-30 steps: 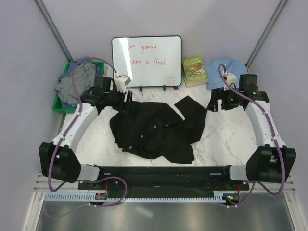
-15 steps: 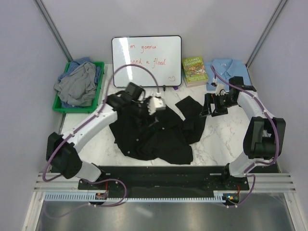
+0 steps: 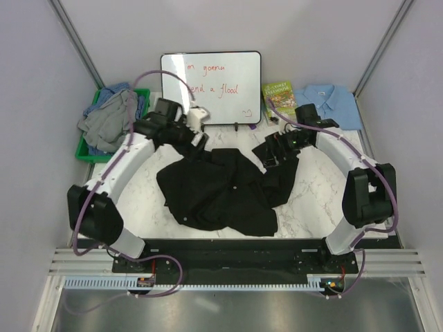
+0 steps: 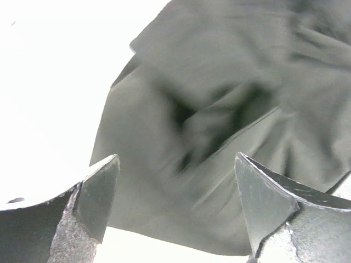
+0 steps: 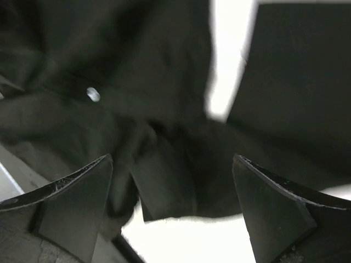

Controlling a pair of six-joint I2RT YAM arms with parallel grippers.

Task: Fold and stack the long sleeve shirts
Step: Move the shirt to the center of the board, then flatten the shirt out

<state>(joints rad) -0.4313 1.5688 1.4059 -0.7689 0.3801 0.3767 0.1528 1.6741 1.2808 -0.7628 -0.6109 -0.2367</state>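
Note:
A black shirt (image 3: 221, 190) with small pale buttons lies crumpled in the middle of the marble table. My left gripper (image 3: 196, 145) is open above its far left edge; the left wrist view shows the cloth (image 4: 219, 109) between and beyond the spread fingers (image 4: 93, 197). My right gripper (image 3: 271, 153) is open over the shirt's far right part; the right wrist view shows dark cloth (image 5: 164, 109) and one pale button (image 5: 92, 95). A folded light blue shirt (image 3: 332, 100) lies at the far right. Grey and blue shirts (image 3: 111, 121) fill a green bin.
A whiteboard (image 3: 211, 86) with red writing stands at the back centre. A green-covered book (image 3: 279, 100) lies beside it, left of the blue shirt. The green bin (image 3: 86, 153) stands at the far left. Purple walls close in both sides.
My left gripper has swung back from the middle of the black shirt to its far left edge. My right gripper has moved left, onto the shirt's far right part.

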